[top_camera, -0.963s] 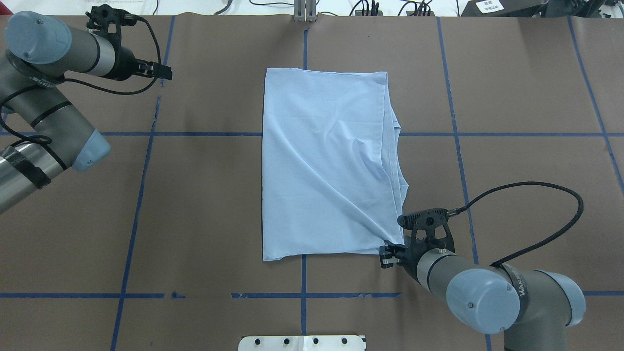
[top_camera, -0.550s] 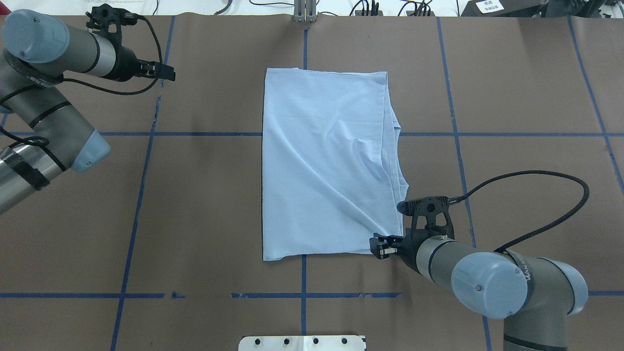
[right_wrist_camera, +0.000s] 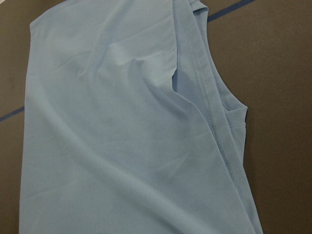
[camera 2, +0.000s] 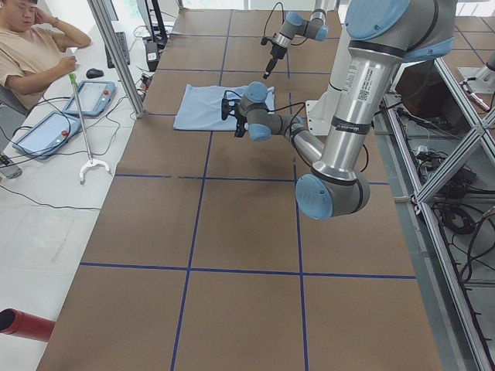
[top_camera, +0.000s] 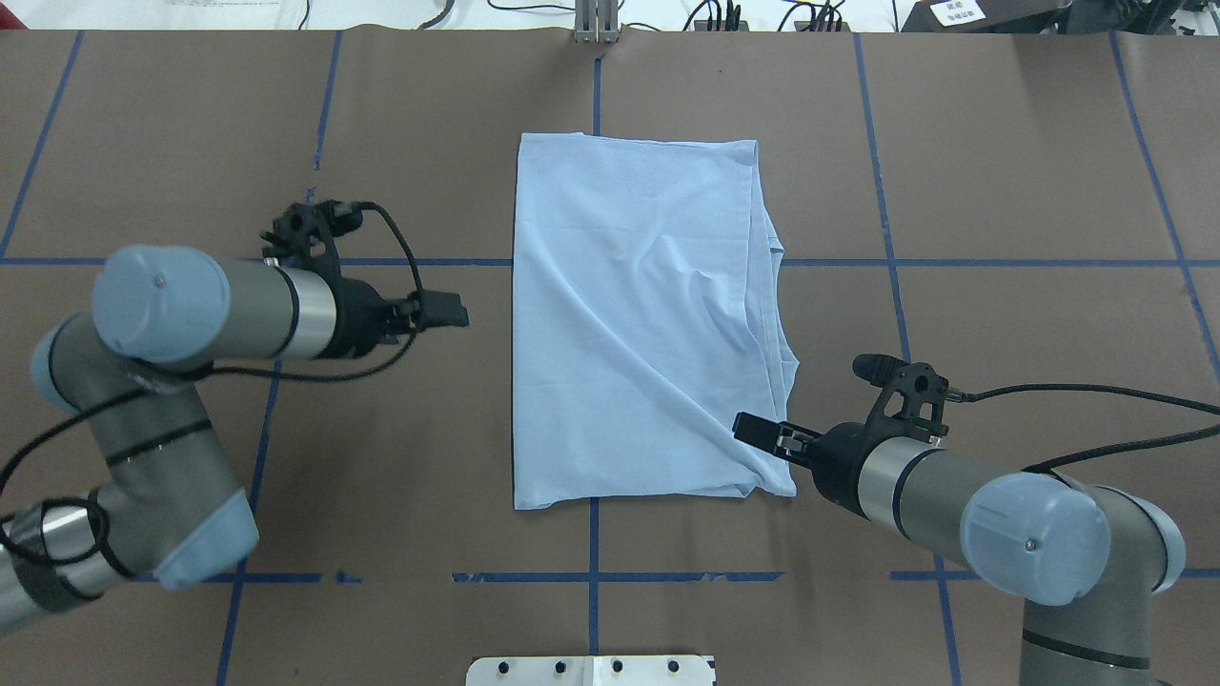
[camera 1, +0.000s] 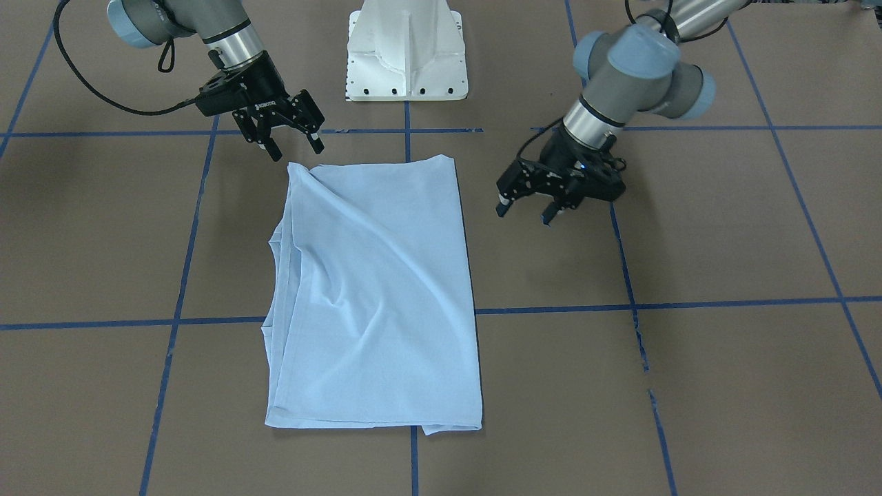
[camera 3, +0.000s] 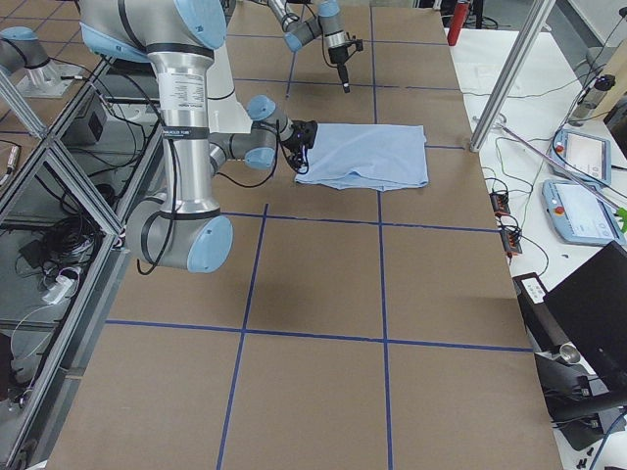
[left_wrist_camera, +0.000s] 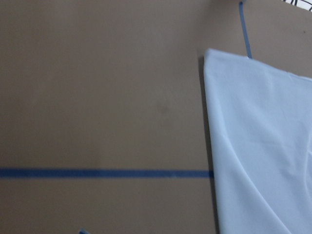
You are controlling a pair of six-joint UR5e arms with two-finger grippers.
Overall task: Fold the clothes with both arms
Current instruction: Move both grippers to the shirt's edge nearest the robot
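Note:
The light blue T-shirt (top_camera: 639,324) lies folded into a tall rectangle at the middle of the brown table, also seen as the T-shirt (camera 1: 372,289). No collar or print shows. My left gripper (top_camera: 456,312) hovers just left of the shirt's left edge, apart from it; the front view shows the left gripper (camera 1: 524,213) open and empty. My right gripper (top_camera: 748,429) hangs over the shirt's near right corner. In the front view the right gripper (camera 1: 296,149) is open, with nothing between its fingers. The right wrist view is filled by the shirt (right_wrist_camera: 122,146) and its hemmed edges.
Blue tape lines (top_camera: 276,381) grid the brown table. The white pedestal base (camera 1: 406,52) stands at the robot's side of the table. A seated person (camera 2: 31,46) and control tablets (camera 2: 46,131) are at a side bench. Bare table lies all round the shirt.
My left arm has swung in from the far left corner to beside the shirt's left edge. My right gripper has moved from the shirt's near right corner to farther up over it.

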